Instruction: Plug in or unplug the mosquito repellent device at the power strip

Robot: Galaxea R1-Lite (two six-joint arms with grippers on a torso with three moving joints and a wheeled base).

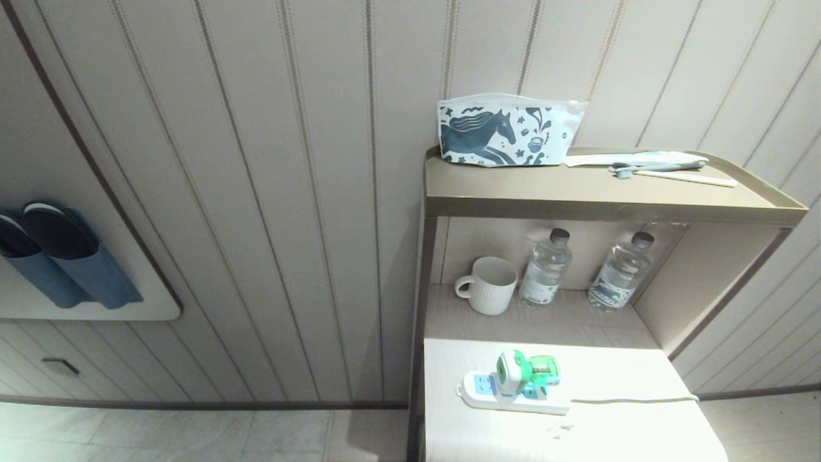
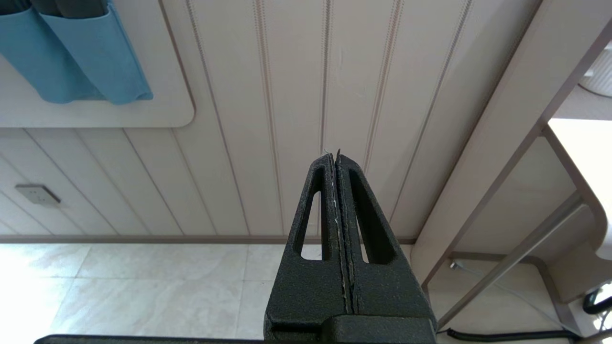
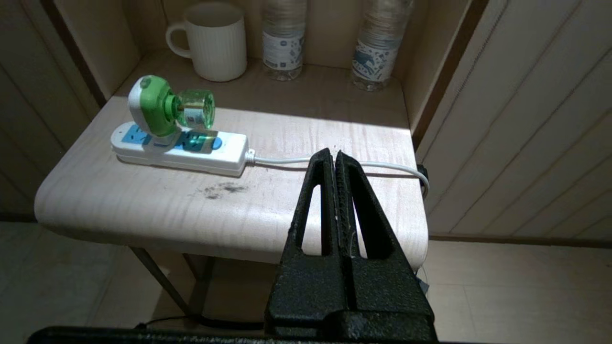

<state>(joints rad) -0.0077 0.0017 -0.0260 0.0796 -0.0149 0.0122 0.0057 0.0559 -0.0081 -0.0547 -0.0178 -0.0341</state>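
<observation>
Low in the head view, right of centre, a pale tabletop (image 1: 616,436) carries the power strip (image 1: 513,396), white cord (image 1: 632,400) trailing right. The mosquito repellent device (image 1: 526,373) sits plugged into the strip, bottle pointing right. Behind stand a mug (image 1: 489,285) and two water bottles (image 1: 545,268). Right gripper (image 3: 334,155) hangs empty off the table's near edge, fingers pressed together; left gripper (image 2: 334,155), likewise pinched closed, faces the wall

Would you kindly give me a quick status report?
Both end effectors shut, empty: left, right short of the table. Mosquito repellent device plugged into power strip. Nothing blocking.
</observation>
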